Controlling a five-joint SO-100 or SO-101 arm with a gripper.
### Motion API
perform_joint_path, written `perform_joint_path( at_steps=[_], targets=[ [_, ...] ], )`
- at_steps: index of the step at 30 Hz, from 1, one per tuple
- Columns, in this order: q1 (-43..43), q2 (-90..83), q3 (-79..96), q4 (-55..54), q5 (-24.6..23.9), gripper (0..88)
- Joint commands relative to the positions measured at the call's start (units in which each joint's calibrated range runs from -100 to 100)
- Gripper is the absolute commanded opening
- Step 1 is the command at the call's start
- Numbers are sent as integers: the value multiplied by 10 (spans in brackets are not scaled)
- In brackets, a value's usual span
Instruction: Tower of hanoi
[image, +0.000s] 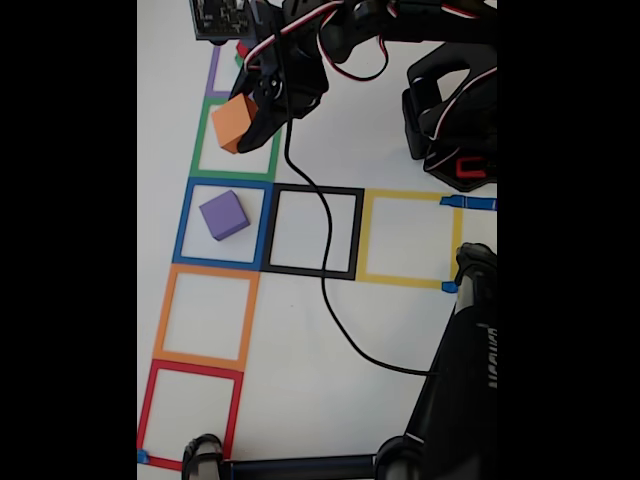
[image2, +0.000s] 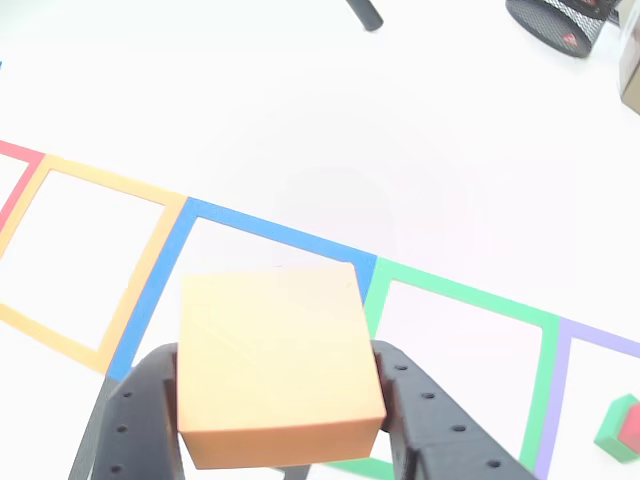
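Note:
An orange cube (image: 234, 122) hangs above the green tape square (image: 200, 150), with my gripper (image: 242, 128) shut on it. In the other view the orange cube (image2: 275, 365) sits between the two black fingers (image2: 135, 425) of the gripper (image2: 277, 425), over the border between the blue square (image2: 280, 235) and the green square (image2: 450, 290). A purple cube (image: 223, 214) rests on the table inside the blue square (image: 188, 215), one square below the gripper in the fixed view. A small red and green block (image2: 620, 428) lies in the purple square (image2: 600, 345).
Black (image: 318, 190), yellow (image: 405, 198), orange (image: 205, 270) and red (image: 190, 370) tape squares mark the white table. A black cable (image: 330, 300) runs across the black square. The arm's base (image: 450, 110) stands at the upper right, and a black stand (image: 460, 380) at the lower right.

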Motion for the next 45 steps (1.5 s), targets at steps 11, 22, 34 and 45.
perform_joint_path(
  at_steps=[11, 22, 34, 45],
  targets=[
    [-26, 152, 312, -534, 11, 111],
    [-39, 400, 286, -799, 11, 113],
    [-52, 501, 238, -860, 11, 115],
    [-54, 543, 231, -889, 11, 115]
  ],
)
